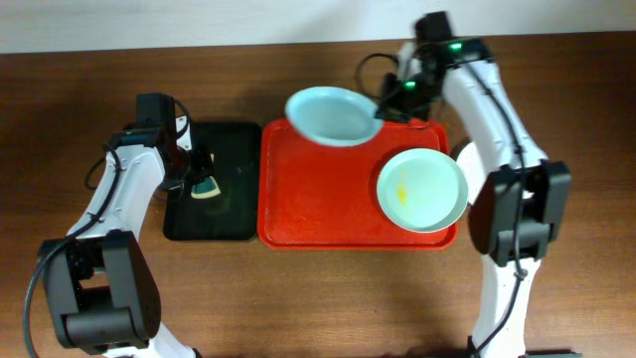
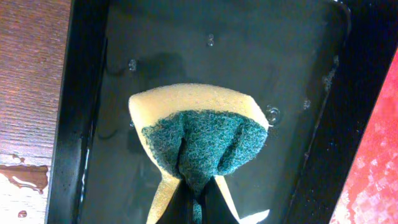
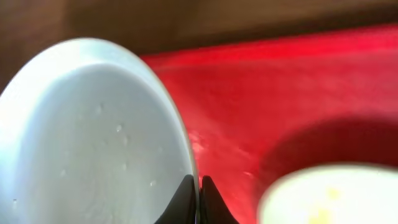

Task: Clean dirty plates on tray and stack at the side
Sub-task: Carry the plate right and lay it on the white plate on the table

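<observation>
Right jaws grip the blue plate [image 1: 333, 116]; left jaws grip the sponge [image 2: 199, 124]. We see the green plate [image 1: 422, 189] smeared, nothing stacked.

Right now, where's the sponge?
Overhead view, left side: the sponge is pinched in the left end effector over the black tray, which sits just left of the red tray.
</observation>
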Controlling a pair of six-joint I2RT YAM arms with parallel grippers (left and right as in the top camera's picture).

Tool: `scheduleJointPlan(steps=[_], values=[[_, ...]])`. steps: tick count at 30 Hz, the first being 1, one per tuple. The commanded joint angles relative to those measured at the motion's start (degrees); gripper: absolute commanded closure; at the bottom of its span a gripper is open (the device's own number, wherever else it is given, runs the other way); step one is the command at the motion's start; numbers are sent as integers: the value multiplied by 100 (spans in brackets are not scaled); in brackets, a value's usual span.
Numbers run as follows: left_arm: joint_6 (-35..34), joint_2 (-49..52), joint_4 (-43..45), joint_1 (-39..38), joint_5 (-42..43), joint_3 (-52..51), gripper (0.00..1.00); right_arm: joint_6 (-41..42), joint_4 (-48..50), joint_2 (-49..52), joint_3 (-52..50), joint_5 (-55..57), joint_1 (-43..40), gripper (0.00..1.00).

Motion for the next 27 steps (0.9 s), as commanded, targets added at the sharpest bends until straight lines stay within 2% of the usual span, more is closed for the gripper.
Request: scheduleJointPlan(steps=[1,6,16,21,27], values=[[116,-2,13,-22,61,-24,100,7,-428,-186,96,-232,-660,96],[116,-2,11,-22,61,-22,100,-601,-1309,-186,96,-229,-1694,96],[116,-2,15,-22,61,-24,100,-1047,-2371,-186,96,83,-3427,96],[116,-2,15,-22,61,-24,100,-1045,-2586,-186,94,833,-3936,96],[116,-2,15,-31,61,-22,100,-1045,-2592,-186,55,1169,-4033,96]])
